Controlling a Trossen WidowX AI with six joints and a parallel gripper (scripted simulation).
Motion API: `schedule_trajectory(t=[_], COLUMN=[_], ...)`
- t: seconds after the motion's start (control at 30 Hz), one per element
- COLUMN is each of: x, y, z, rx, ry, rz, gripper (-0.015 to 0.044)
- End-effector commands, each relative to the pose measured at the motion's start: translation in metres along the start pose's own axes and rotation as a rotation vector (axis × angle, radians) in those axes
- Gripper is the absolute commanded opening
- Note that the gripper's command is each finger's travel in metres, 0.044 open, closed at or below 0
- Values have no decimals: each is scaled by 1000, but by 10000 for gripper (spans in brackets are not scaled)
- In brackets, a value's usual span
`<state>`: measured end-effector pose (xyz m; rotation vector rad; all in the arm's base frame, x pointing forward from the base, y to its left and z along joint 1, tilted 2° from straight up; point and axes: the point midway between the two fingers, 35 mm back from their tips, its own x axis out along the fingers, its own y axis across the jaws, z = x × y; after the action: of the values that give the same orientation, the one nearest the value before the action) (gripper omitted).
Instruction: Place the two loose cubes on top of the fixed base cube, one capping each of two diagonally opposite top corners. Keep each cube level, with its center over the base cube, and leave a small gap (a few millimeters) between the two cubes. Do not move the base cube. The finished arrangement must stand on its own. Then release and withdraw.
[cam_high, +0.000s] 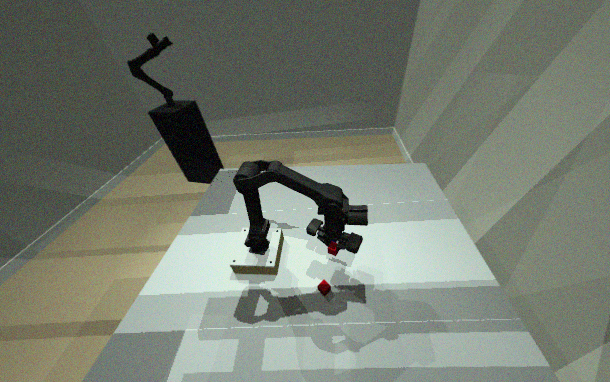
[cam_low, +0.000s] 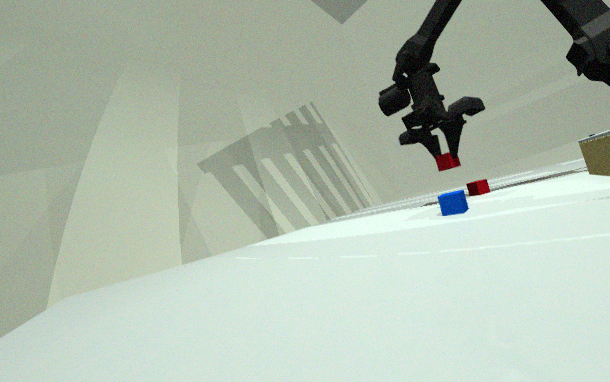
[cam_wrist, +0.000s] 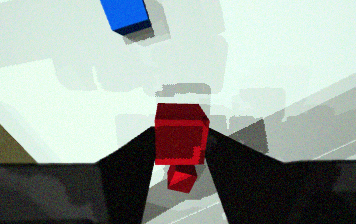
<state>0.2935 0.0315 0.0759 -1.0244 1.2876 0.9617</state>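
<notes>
Nearest in the exterior view is the blue cube (cam_low: 453, 203) (cam_wrist: 127, 15), presumably the fixed base, resting on the table, hidden from the top view and cropped by the wrist view's upper edge. Above and beyond it the gripper (cam_high: 333, 244) (cam_low: 447, 156) (cam_wrist: 179, 132) grasps the first red cube (cam_high: 332, 249) (cam_low: 448, 162) (cam_wrist: 180, 142), likely light, stiff and best pinched on opposite side faces, though its finger contact is too dark to judge. Farther past the blue cube, the second red cube (cam_high: 324, 287) (cam_low: 478, 187) (cam_wrist: 182, 180) sits on the table, partly covered in the wrist view, probably wanting that same flat-sided hold
</notes>
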Motion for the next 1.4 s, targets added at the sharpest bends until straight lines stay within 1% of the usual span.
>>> schedule_trajectory(t=[0.0,0.2,0.33,1.37], x=[-12,-27,-28,-8], y=[0,1,1,11], z=[-1,-3,-2,39], rx=[-12,-21,-2,927], ry=[5,11,12,10], rz=[-1,3,4,0], gripper=[105,105,105,105])
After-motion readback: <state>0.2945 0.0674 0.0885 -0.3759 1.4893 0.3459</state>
